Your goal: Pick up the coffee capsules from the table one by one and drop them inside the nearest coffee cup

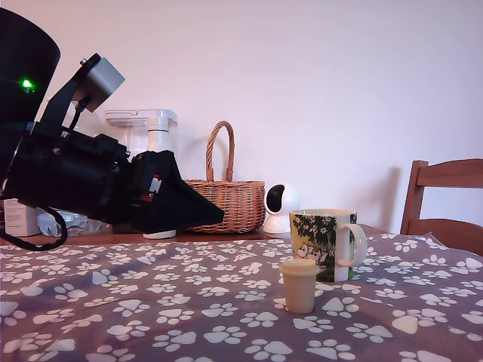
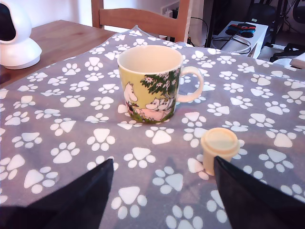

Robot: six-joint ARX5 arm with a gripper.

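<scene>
One cream-beige coffee capsule (image 1: 299, 285) (image 2: 218, 149) stands upright on the paw-print table (image 1: 151, 317) (image 2: 62, 119), just in front of the coffee cup. The coffee cup (image 1: 327, 243) (image 2: 151, 83) is a white mug with a green leafy cartoon print, its handle toward the exterior view's right, and what shows of its inside is bare. My black gripper (image 1: 204, 215) (image 2: 164, 191) hovers above the cloth at the exterior view's left, well short of both. Its fingers (image 2: 86, 191) are spread apart with nothing between them; the capsule stands close to one fingertip in the wrist view.
A wicker basket (image 1: 226, 197), a white bottle-like appliance (image 1: 155, 143) and a round white camera (image 1: 281, 207) (image 2: 14, 36) stand behind on the bare wood. A wooden chair (image 1: 445, 200) (image 2: 143, 19) is at the far side. Cables and gear lie beyond the table's edge.
</scene>
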